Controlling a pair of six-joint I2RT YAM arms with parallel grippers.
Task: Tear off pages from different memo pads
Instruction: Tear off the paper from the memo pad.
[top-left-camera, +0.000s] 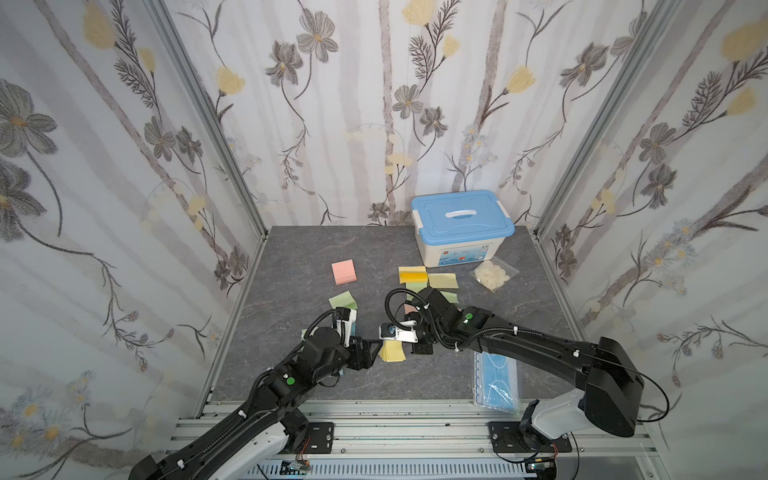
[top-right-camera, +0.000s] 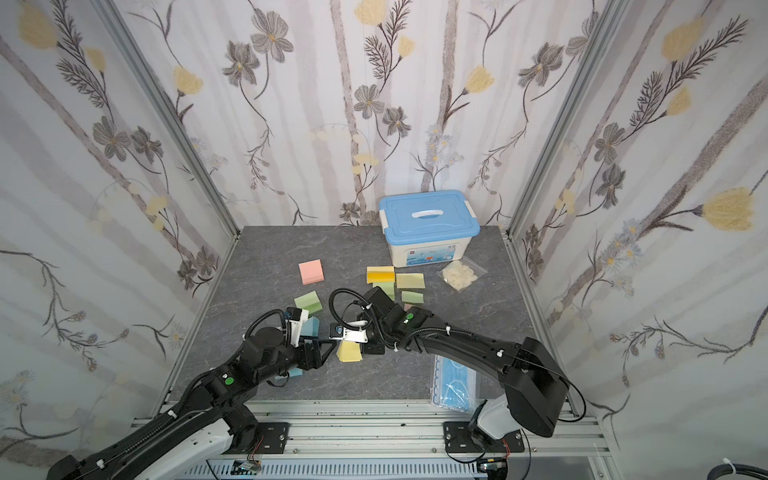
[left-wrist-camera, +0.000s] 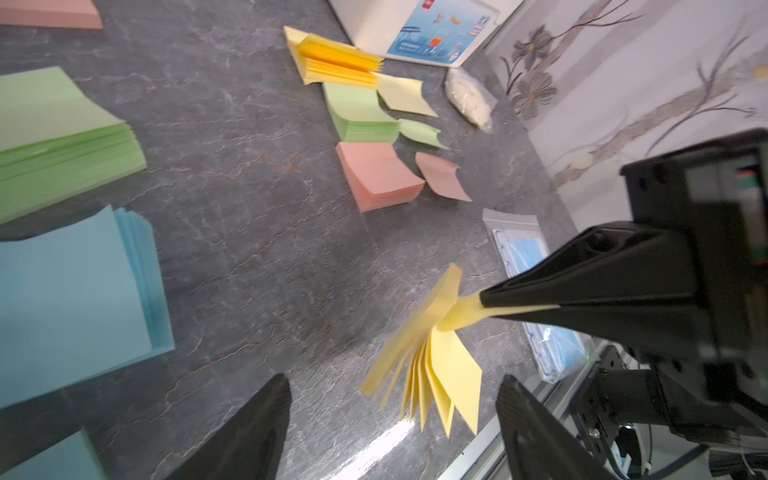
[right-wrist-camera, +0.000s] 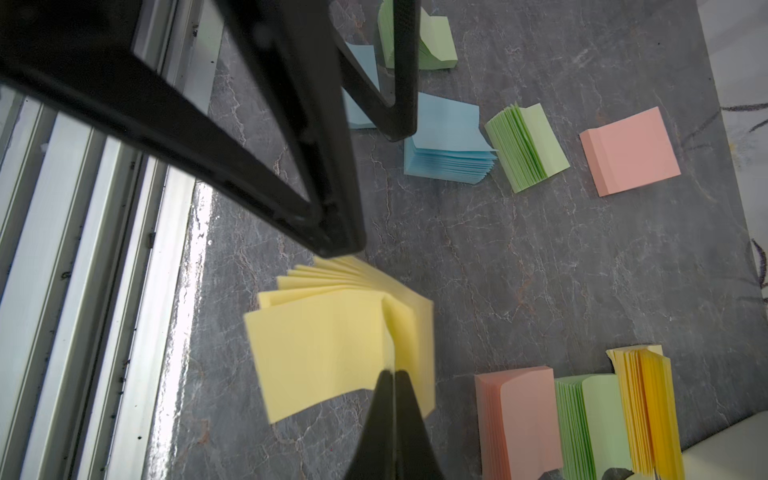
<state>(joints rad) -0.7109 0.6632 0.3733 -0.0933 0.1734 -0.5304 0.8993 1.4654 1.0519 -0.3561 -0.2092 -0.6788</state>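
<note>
a fanned yellow memo pad (top-left-camera: 392, 353) dangles from the right hand (top-left-camera: 386, 341).

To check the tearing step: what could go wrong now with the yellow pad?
The right jaws pinch a yellow page, and the whole yellow pad hangs fanned from it: it may drop or come along untorn. The left jaws stand open, not gripping the pad, so nothing holds it down.

You had bare worktop (top-left-camera: 286, 266) far-left and along the near centre edge. Pink pad (top-left-camera: 344, 272), green pad (top-left-camera: 343, 300) and blue pad (top-right-camera: 309, 326) crowded left. A pad row (top-left-camera: 412, 275) fronted the storage box (top-left-camera: 461, 226), with a clear bag (top-left-camera: 492, 275) beside it. Mask bag (top-left-camera: 496, 380) blocked near-right. Yellow pad (top-left-camera: 392, 351) hung between left arm (top-left-camera: 316, 357) and right arm (top-left-camera: 540, 347).
</note>
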